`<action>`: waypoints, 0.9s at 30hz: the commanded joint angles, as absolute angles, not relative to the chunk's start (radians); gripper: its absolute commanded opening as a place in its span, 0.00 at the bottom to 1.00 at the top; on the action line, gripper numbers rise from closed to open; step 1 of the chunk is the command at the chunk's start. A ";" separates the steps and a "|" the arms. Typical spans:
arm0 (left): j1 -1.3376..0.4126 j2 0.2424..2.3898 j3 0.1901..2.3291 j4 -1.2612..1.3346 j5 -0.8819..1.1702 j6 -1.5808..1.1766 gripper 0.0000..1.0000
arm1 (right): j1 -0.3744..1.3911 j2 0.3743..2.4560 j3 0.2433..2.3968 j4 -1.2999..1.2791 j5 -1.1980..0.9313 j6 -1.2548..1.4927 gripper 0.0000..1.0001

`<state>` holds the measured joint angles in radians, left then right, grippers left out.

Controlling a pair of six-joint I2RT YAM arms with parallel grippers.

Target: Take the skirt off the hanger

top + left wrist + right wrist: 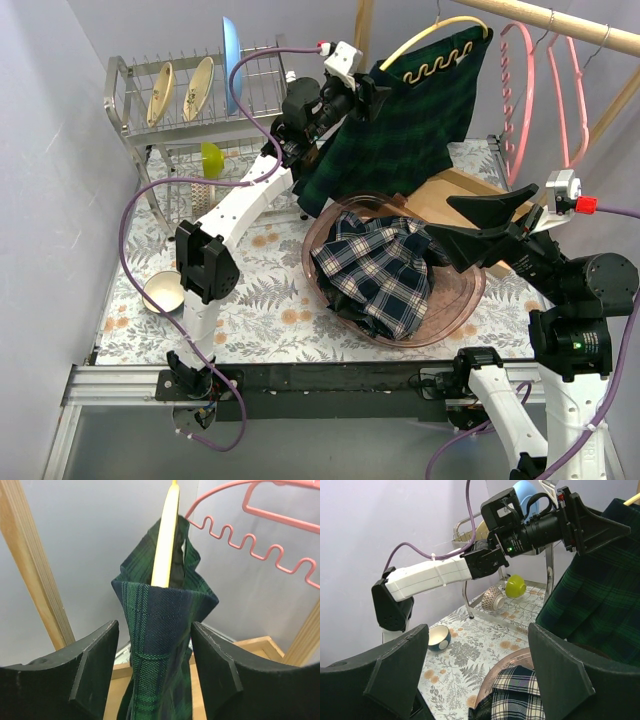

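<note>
A dark green plaid skirt [410, 130] hangs on a yellow hanger [430, 35] from the wooden rail at the back. My left gripper [372, 85] is raised to the skirt's left edge. In the left wrist view the folded edge of the skirt [160, 625] runs between the two black fingers, with a gap on each side, and the hanger [165, 540] rises out of the waistband above. That gripper [155, 670] is open. My right gripper [470, 225] hovers open over the basin with nothing in it, and sees the skirt [590, 600] at its right.
A brown translucent basin [460, 300] holds a blue-and-white plaid cloth [380, 265]. Pink hangers [520, 90] hang from the rail [560, 22] to the right. A dish rack [190, 100] with plates stands back left, a small bowl [162, 292] left, a wooden tray [450, 195] behind the basin.
</note>
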<state>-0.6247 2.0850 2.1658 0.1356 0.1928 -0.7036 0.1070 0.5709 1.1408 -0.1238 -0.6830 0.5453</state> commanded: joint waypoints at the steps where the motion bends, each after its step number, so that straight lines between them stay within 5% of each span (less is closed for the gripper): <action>1: -0.624 2.008 2.174 0.092 0.235 -0.669 0.59 | 0.112 0.561 1.170 -0.104 -0.670 0.534 0.87; 6: -0.624 2.054 2.256 0.057 0.261 -0.663 0.47 | 0.114 0.557 1.164 -0.100 -0.667 0.535 0.87; 11: -0.624 2.115 2.361 0.031 0.321 -0.712 0.00 | 0.112 0.554 1.155 -0.101 -0.663 0.534 0.87; 27: -0.627 2.082 2.358 0.351 0.218 -0.827 0.00 | 0.114 0.558 1.143 -0.074 -0.649 0.551 0.87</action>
